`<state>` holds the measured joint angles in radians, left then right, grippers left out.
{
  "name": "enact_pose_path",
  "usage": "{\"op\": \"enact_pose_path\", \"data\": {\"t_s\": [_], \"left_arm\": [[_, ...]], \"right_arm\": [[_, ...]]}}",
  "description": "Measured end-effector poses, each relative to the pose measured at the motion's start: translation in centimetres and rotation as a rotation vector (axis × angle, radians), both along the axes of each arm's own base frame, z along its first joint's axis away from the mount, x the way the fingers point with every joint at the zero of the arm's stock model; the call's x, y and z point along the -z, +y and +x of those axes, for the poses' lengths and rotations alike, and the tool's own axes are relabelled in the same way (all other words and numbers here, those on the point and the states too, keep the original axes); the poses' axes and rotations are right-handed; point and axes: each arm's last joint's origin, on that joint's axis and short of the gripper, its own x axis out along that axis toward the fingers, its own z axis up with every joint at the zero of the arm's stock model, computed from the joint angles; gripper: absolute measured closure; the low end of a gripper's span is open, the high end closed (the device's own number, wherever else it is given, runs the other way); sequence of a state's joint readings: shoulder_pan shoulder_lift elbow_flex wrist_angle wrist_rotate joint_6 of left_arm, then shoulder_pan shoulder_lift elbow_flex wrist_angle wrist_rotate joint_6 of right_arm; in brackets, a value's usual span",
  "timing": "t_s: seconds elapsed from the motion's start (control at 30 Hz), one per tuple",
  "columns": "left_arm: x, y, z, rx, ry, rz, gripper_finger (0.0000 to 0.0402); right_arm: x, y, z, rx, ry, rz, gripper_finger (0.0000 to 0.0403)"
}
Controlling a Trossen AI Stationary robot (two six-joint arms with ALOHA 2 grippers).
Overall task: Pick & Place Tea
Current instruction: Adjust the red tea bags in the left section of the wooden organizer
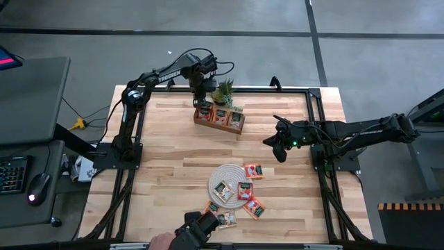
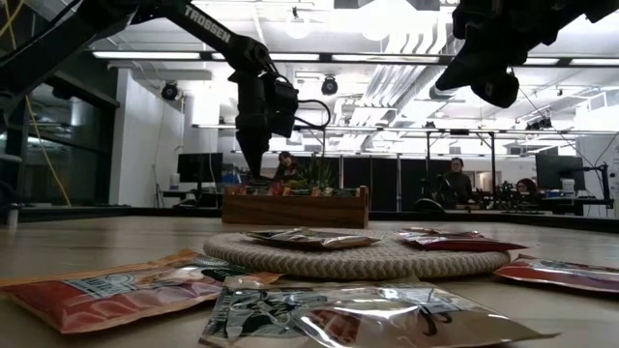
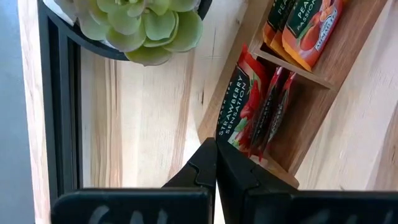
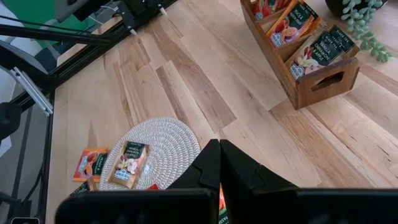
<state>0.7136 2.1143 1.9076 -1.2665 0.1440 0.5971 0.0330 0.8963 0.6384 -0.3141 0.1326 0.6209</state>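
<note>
Tea lies in two places, so read the table from your left. Your left gripper (image 1: 202,99) hangs clenched and empty over the left end of the tray (image 1: 219,126), fingertips just above the red sachets (image 3: 256,102) standing upright in that compartment. A small plant (image 1: 223,90) stands just behind the tray. Moving to the middle, the loose tea (image 1: 244,189) lies flat on and around the mat (image 1: 220,173), near the front edge: orange-red squares with green and white marks, one dark-labelled. A person's hand (image 1: 198,227) reaches in at that front edge, holding a black device beside the nearest sachets. On your right, the right gripper (image 1: 279,144) hovers closed, holding nothing, between tray and mat. It is clearly the nearer arm to the loose pile, which lies forward and slightly left of it; I judge it must open before dropping.
</note>
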Motion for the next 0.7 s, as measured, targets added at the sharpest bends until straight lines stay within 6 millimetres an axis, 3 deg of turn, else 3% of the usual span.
{"op": "enact_pose_path", "data": {"t_s": [0.4, 0.7], "left_arm": [[0.0, -0.18, -0.06, 0.01, -0.006, -0.031, 0.0394], [-0.02, 0.03, 0.15, 0.001, -0.024, -0.006, 0.0297]], "right_arm": [[0.0, 0.01, 0.0, -0.001, 0.0, 0.0, 0.0402], [0.03, 0.0, -0.01, 0.0, 0.002, 0.0, 0.0402]]}}
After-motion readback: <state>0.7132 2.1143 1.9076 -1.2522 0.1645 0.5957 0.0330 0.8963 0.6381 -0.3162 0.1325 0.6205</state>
